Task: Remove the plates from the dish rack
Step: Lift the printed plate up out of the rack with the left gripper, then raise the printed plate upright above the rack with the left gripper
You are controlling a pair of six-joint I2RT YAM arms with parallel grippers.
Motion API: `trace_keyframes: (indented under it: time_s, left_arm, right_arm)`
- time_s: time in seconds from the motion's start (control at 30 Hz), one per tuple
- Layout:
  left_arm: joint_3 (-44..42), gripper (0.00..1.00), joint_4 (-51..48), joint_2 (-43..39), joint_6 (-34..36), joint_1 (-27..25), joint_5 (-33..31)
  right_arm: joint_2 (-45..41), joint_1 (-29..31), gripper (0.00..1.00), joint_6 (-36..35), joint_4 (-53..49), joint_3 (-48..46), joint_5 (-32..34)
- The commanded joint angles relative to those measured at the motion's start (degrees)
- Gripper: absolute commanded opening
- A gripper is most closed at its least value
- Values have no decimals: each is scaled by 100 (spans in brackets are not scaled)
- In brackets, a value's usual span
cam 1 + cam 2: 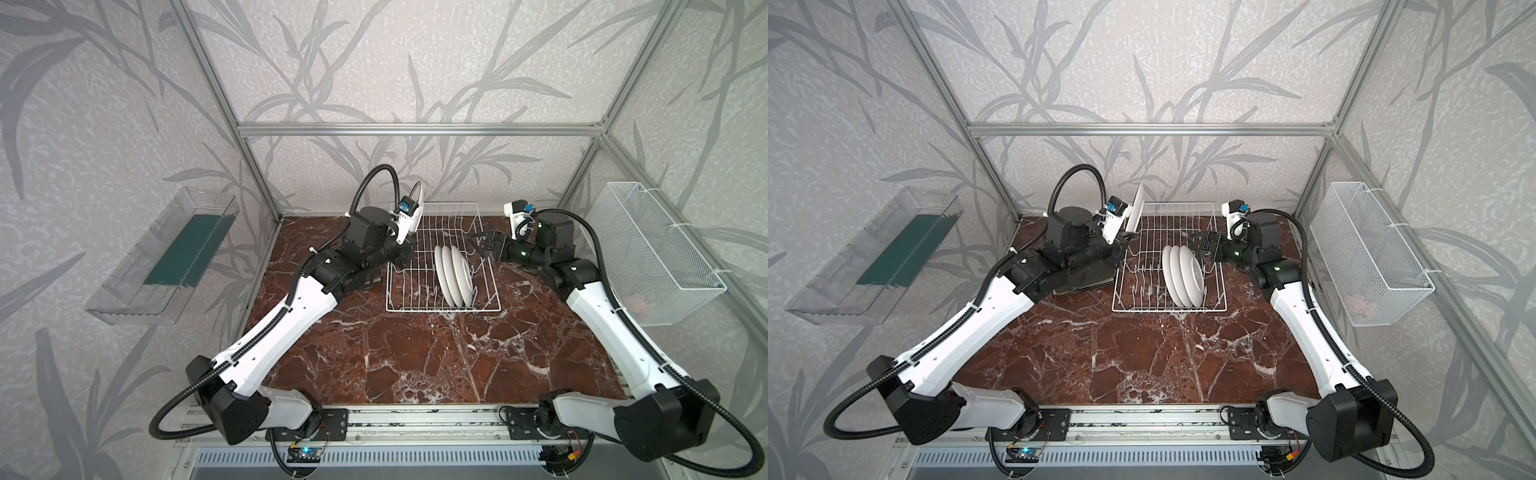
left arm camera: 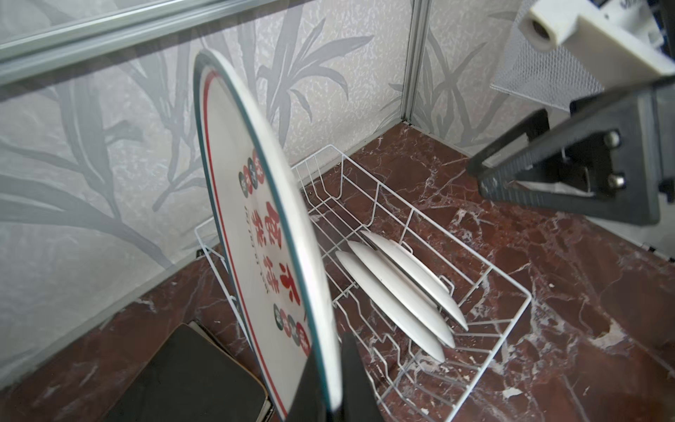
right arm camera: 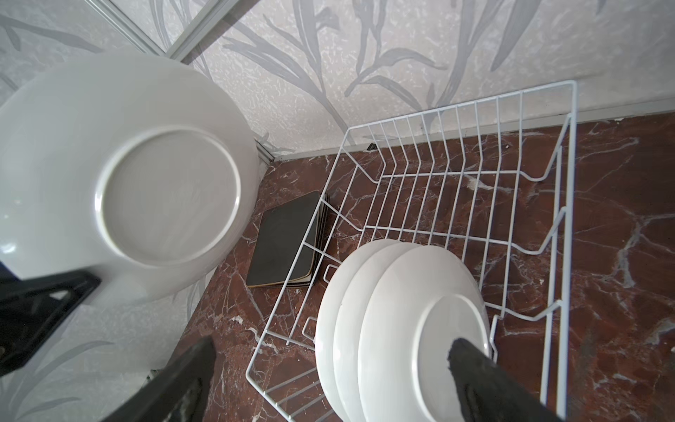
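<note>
Leaf-patterned grey wallpaper closes in a red-brown marble table (image 1: 415,365), glossy and veined with white. The left gripper (image 2: 328,380) is clamped on the lower rim of a round plate (image 2: 255,204), which stands on edge above its fingers, clear of the rack (image 1: 440,232) just beside it. The face shows red print, a thin red line and a grey rim; the back is plain white with a raised foot ring. Below this gripper, against the rack's outer side, lies a stack of black-backed square plates (image 3: 285,241). The right gripper (image 1: 478,244) hangs with its fingers spread wide and nothing in them; three more plates (image 1: 454,276) stand leaning between thin white wire prongs right under and ahead of it. I'd judge these plates glazed ceramic: stiff, smooth enough to slip, breakable, and weighty for a pinch at the edge alone, so the held one will want to swing about the fingers. The best hold on the rest looks like the upper rim, where it rises free of the wires.
</note>
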Motion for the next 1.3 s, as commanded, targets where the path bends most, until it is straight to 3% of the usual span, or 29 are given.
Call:
trace_keyframes:
  time_s: [0.0, 0.17, 0.53, 1.0, 1.27]
  left_arm:
    - [-385, 0, 871, -324, 1614, -226, -439]
    - [-699, 0, 1045, -280, 2869, -548, -946]
    - [-1104, 0, 1719, 300, 4745, -988, -2128]
    - [-1667, 0, 2253, 301, 5862, -1209, -1889]
    - [-1700, 0, 2209, 423, 6080, -1339, -2151]
  right_arm:
    - [34, -70, 99, 314, -23, 355, -230]
    - [257, -78, 99, 539, -55, 674, -686]
    - [655, -44, 95, 852, -158, 809, -1457]
    - [1248, 194, 83, 866, -620, 924, -1192]
    - [1517, 273, 60, 906, -824, 1074, -1053]
